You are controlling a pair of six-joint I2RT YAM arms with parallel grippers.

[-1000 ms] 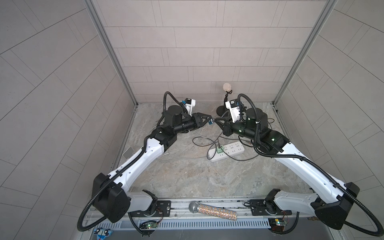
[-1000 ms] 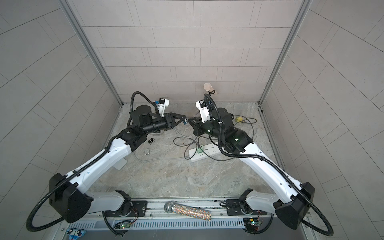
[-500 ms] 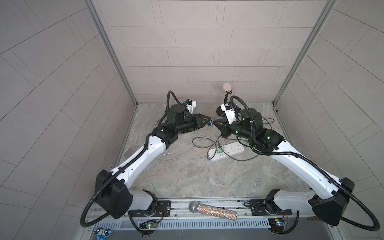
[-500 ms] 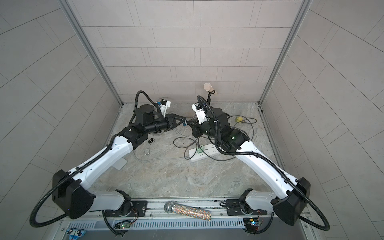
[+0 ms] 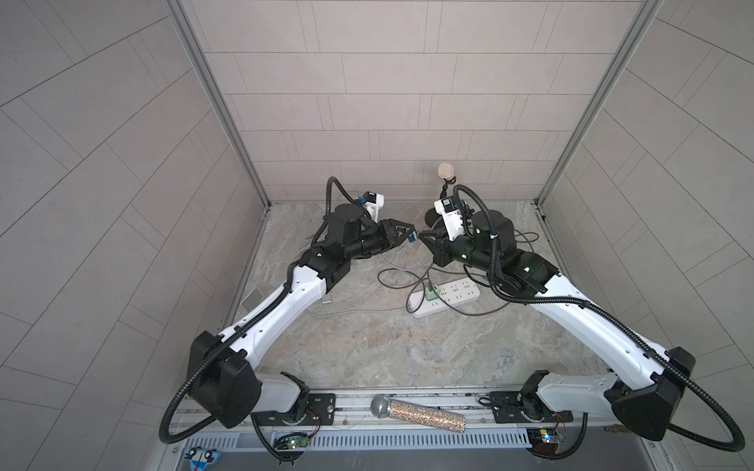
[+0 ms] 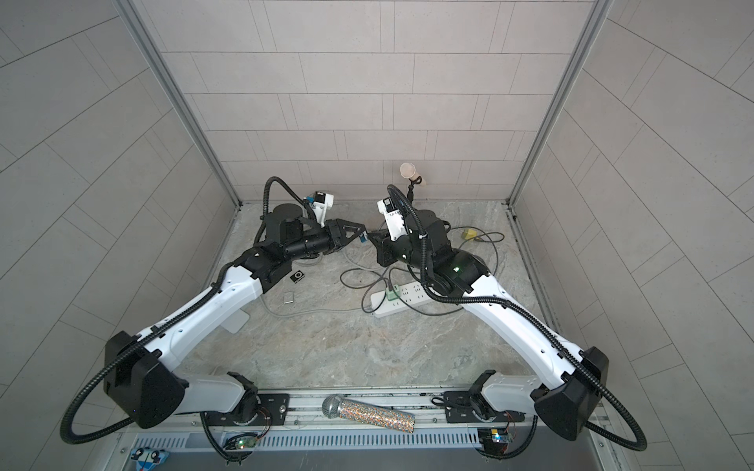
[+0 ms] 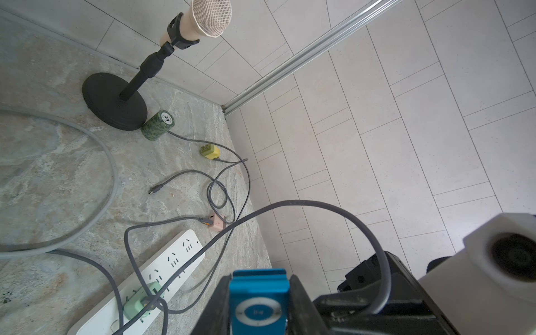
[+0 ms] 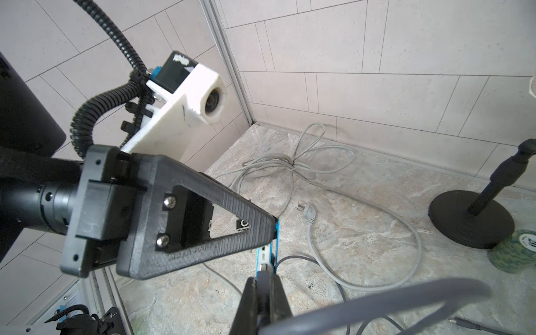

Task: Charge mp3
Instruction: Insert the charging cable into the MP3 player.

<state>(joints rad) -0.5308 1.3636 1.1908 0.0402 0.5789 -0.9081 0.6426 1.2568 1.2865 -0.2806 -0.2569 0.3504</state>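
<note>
Microphones number two: a beige microphone (image 5: 445,170) on a stand and a glitter microphone (image 5: 416,414) on the front rail. There is one power strip (image 5: 446,295). Your left claw (image 5: 411,237) grips the blue mp3 (image 7: 259,307) in the air above the marbled table (image 5: 367,346). Your right claw (image 8: 262,285) is pinched tight on the gray cable (image 7: 319,204), its plug at the mp3's edge. Gray tiled walls (image 5: 367,102) enclose three sides.
</note>
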